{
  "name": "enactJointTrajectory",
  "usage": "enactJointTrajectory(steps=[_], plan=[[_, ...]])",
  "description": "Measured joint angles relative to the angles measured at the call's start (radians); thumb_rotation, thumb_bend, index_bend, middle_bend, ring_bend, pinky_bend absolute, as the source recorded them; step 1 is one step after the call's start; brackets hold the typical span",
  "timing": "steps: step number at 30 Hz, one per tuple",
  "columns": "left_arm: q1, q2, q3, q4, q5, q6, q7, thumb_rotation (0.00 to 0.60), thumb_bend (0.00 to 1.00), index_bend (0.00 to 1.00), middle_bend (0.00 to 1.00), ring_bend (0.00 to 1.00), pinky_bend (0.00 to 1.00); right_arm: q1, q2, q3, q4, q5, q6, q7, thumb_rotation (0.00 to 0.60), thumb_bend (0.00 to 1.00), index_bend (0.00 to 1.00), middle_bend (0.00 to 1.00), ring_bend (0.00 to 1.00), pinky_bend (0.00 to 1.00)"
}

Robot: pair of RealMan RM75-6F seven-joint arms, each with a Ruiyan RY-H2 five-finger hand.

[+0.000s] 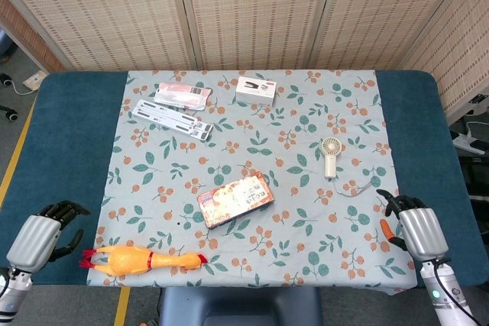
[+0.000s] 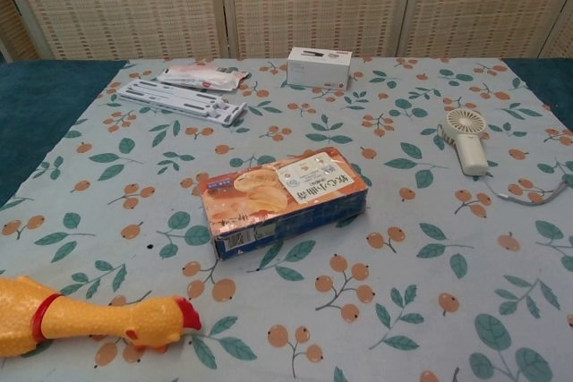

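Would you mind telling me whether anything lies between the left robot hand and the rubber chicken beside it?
Nothing visible does. The left robot hand sits over the blue table edge, and only bare table and cloth separate it from the rubber chicken.

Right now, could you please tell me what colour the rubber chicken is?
The rubber chicken is yellow-orange with a red collar and comb, clearest in the chest view.

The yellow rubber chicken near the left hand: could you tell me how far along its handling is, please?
Nothing looks done: the yellow rubber chicken lies flat at the floral cloth's near edge. Nothing is in hand: the left hand holds nothing beside it, apart; the right hand holds nothing at the opposite edge. Reaching and grasping remain.
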Motion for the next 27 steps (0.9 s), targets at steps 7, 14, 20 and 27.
enactJointTrajectory(steps=[7,14,20,27], plan=[[0.007,0.015,0.0,-0.01,0.001,0.024,-0.03,0.6,0.45,0.35,0.34,0.26,0.37,0.051,-0.017,0.04,0.011,0.075,-0.102,-0.028,0.6,0.75,0.24,0.74,0.51,0.52],[-0.001,0.017,0.004,-0.012,-0.008,-0.007,-0.028,0.6,0.45,0.35,0.34,0.26,0.37,0.156,-0.046,0.111,0.011,0.195,-0.25,-0.093,0.6,0.84,0.24,0.75,0.51,0.52],[-0.002,0.021,0.008,-0.018,0.0,-0.002,-0.026,0.6,0.45,0.35,0.35,0.26,0.37,0.23,-0.109,0.144,0.067,0.256,-0.33,-0.133,0.6,0.87,0.24,0.75,0.51,0.53],[0.0,0.024,0.009,-0.022,-0.005,-0.004,-0.025,0.6,0.45,0.35,0.35,0.26,0.37,0.285,-0.167,0.17,0.109,0.326,-0.38,-0.188,0.6,0.92,0.17,0.77,0.52,0.53]])
